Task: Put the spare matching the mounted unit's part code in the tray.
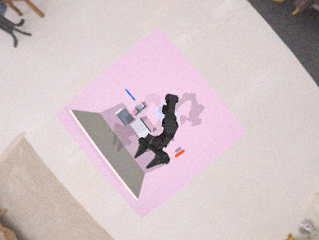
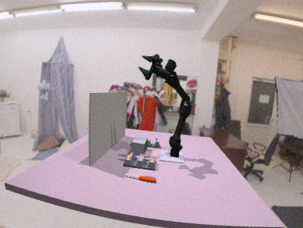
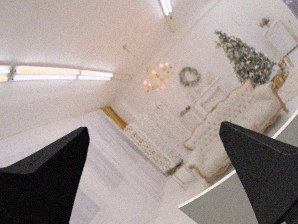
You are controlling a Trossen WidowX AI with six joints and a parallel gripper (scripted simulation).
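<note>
On pink tabletop: spare units (image 2: 140, 161) w/ multicolored labels, dark base; hand (image 1: 141, 157) (image 2: 143, 65) (image 3: 157, 131) open, nothing held.

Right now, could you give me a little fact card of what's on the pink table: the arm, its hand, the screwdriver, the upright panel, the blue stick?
arm: black, raised high above the pink table
hand: wide open, holding nothing
screwdriver: orange handle, lying flat
upright panel: grey, standing on the table
blue stick: lying flat, seen from the top
part codes: unreadable from these views
</note>
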